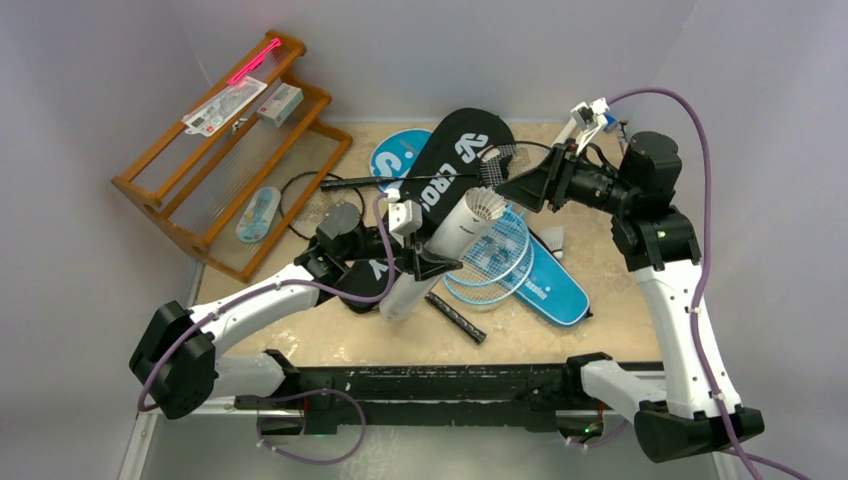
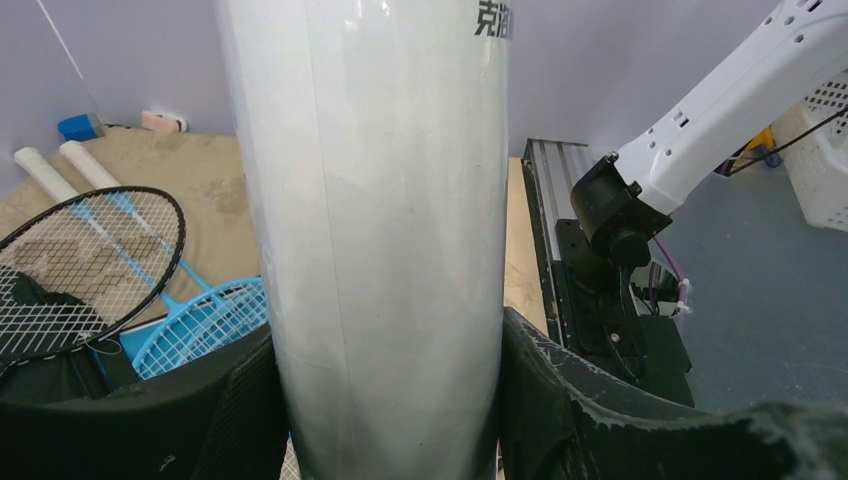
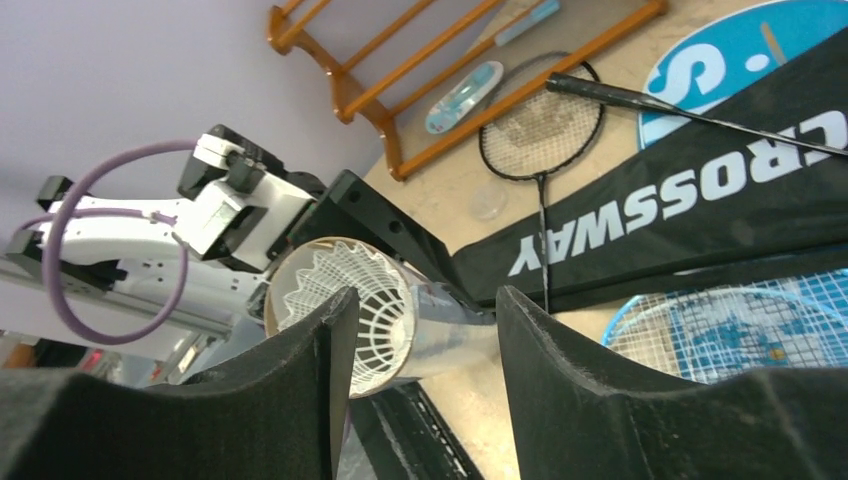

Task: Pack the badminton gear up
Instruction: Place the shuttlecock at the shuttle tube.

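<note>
My left gripper [image 1: 428,258] is shut on the long white tube [image 1: 445,245] and holds it tilted, its open mouth up and to the right. In the left wrist view the tube [image 2: 385,230] fills the gap between the fingers [image 2: 600,410]. A white shuttlecock [image 1: 488,205] sits in the tube's mouth. My right gripper [image 1: 507,188] is open and empty just beside that mouth. In the right wrist view the shuttlecock [image 3: 375,300] shows partly behind one of the fingers [image 3: 290,390]. The black "CROSSWAY" cover [image 1: 455,165], blue covers [image 1: 552,288] and light-blue rackets [image 1: 497,255] lie under the tube.
A black racket [image 1: 312,203] lies left of the covers, next to the wooden rack [image 1: 230,150] holding small packaged items. A black racket handle [image 1: 456,318] lies near the front. A small white object [image 1: 553,240] lies beside the blue cover. Walls close in both sides.
</note>
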`<move>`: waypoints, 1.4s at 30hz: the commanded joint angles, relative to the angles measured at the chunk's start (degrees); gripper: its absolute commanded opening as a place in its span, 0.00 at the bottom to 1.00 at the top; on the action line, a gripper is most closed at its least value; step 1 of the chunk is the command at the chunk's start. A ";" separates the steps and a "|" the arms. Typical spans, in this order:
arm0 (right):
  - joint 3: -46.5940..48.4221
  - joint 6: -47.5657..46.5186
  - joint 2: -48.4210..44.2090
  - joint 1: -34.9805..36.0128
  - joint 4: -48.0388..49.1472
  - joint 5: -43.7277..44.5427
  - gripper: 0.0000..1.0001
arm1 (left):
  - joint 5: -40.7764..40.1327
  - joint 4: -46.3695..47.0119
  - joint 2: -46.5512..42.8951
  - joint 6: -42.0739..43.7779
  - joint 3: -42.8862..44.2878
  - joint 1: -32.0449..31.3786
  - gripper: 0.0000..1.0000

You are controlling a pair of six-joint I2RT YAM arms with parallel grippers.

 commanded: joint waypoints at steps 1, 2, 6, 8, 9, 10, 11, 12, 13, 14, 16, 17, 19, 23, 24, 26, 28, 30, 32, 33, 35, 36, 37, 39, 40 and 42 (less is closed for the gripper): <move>0.97 -5.04 -0.52 0.21 -3.56 2.99 0.56 | 1.05 0.67 -1.49 0.86 1.31 -0.12 0.52; 0.85 -5.36 -0.57 0.21 -3.83 3.27 0.56 | 1.05 0.28 -1.62 1.05 1.32 -0.15 0.52; 0.53 -6.31 -0.36 0.21 -4.78 3.01 0.49 | 1.19 -0.27 -1.86 1.47 1.37 -0.14 0.52; 0.40 -6.69 -0.27 0.21 -5.22 2.85 0.50 | 1.14 -0.32 -1.95 1.56 1.30 -0.12 0.52; 0.11 -6.79 -0.26 0.21 -5.36 2.71 0.50 | 1.14 -0.36 -2.03 1.57 1.39 -0.12 0.52; -0.16 -6.91 -0.26 0.25 -5.50 2.44 0.51 | 1.08 -0.36 -2.13 1.57 1.43 -0.10 0.53; -0.71 -7.00 -0.33 0.29 -5.38 1.88 0.51 | 1.06 -0.32 -2.14 1.57 1.47 -0.12 0.53; -1.34 -6.99 -0.35 0.30 -5.29 1.21 0.51 | 1.05 -0.36 -2.14 1.57 1.54 -0.17 0.53; -1.92 -6.98 -0.42 0.34 -5.13 0.65 0.52 | 1.05 -0.44 -2.14 1.57 1.69 -0.15 0.53; -2.65 -6.86 -0.56 0.45 -4.88 0.22 0.52 | 1.07 -0.51 -2.14 1.57 1.82 -0.13 0.52; -3.86 -6.71 -0.76 0.56 -4.64 0.24 0.52 | 1.18 -0.54 -2.07 1.57 1.97 -0.15 0.53; -4.33 -6.66 -0.79 0.64 -4.58 0.34 0.53 | 1.29 -0.46 -1.99 1.49 2.11 -0.11 0.53; -5.22 -6.53 -0.93 0.72 -4.34 0.37 0.53 | 1.49 -0.17 -1.96 1.28 2.20 -0.14 0.52; -5.84 -5.83 -0.80 1.16 -3.50 -0.47 0.54 | 1.92 1.14 -1.76 0.51 2.08 -0.16 0.52; -5.70 -5.86 -0.74 1.18 -3.56 -0.50 0.56 | 1.93 1.36 -1.51 0.37 2.07 -0.11 0.53; -5.01 -6.25 -0.75 1.26 -4.06 -0.23 0.60 | 2.04 1.39 -1.20 0.26 2.03 -0.12 0.53; -3.93 -6.59 -0.98 1.26 -4.94 1.16 0.63 | 2.11 1.17 -0.86 0.30 1.90 -0.15 0.53; -2.97 -6.46 -1.49 1.27 -5.42 3.30 0.65 | 2.11 1.11 -1.01 0.69 1.29 -0.10 0.53; -2.13 -6.11 -2.04 1.28 -5.57 4.71 0.70 | 1.70 2.60 -1.58 0.91 -0.47 -0.10 0.53; -1.46 -5.81 -2.04 1.27 -5.55 4.75 0.72 | 1.19 3.96 -1.99 0.87 -1.33 -0.13 0.53; -0.18 -5.21 -1.83 1.27 -5.50 4.32 0.75 | 0.36 7.18 -2.87 0.72 -3.13 -0.13 0.53; 0.49 -4.88 -1.71 1.27 -5.38 3.89 0.78 | -0.03 8.68 -3.18 0.65 -3.86 -0.16 0.53; 1.17 -4.51 -1.63 1.27 -5.20 3.23 0.80 | -0.28 9.85 -3.39 0.61 -4.33 -0.18 0.53; 2.18 -3.64 -1.51 1.24 -4.48 1.73 0.82 | -0.72 11.59 -3.61 0.41 -5.01 -0.10 0.54; 2.40 -3.11 -1.51 1.28 -4.06 0.97 0.82 | -1.09 12.46 -3.58 0.24 -5.33 -0.11 0.54; 2.58 -2.48 -1.27 1.26 -3.74 -0.43 0.84 | -2.29 15.33 -3.56 -0.47 -6.92 -0.13 0.54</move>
